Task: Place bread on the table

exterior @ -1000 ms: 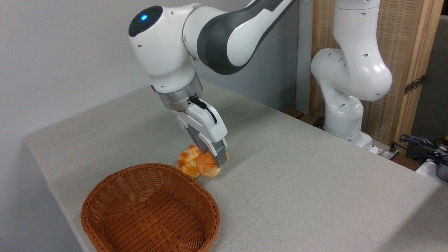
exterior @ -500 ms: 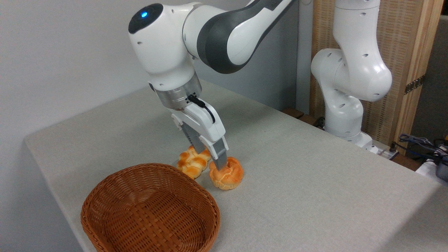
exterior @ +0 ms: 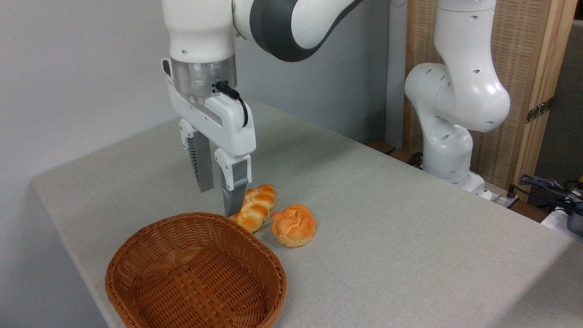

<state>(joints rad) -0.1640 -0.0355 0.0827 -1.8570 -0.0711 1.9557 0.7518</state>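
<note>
- The bread [exterior: 294,225], a round knotted bun, rests on the worktop [exterior: 387,218], lower and to the right of the tool [exterior: 218,202]; the two are apart, with nothing between the fingers.
- The tool hangs above the worktop, pointing down, its two grey fingers [exterior: 234,190] spread with a clear gap between them; it grips nothing.
- The nearer fingertip overlaps, in this view, the left end of a braided loaf [exterior: 255,208]; whether it touches the loaf cannot be told.
- The braided loaf lies just left of the bread, slanting up to the right; the two sit close together, and contact between them cannot be confirmed.
- A brown wicker basket [exterior: 196,273] stands at the near-left corner of the worktop, its far rim just in front of the braided loaf and near the bread.
- Bare cloth extends to the right of and behind the bread, up to the far edge and to the arm's white base [exterior: 448,150] at the far right.
- The left edge of the worktop runs near the basket, with a pale wall [exterior: 68,68] beyond it.
- The bread is golden-orange on top with glossy folded lobes, paler along its lower rim, and sits upright on its base.
</note>
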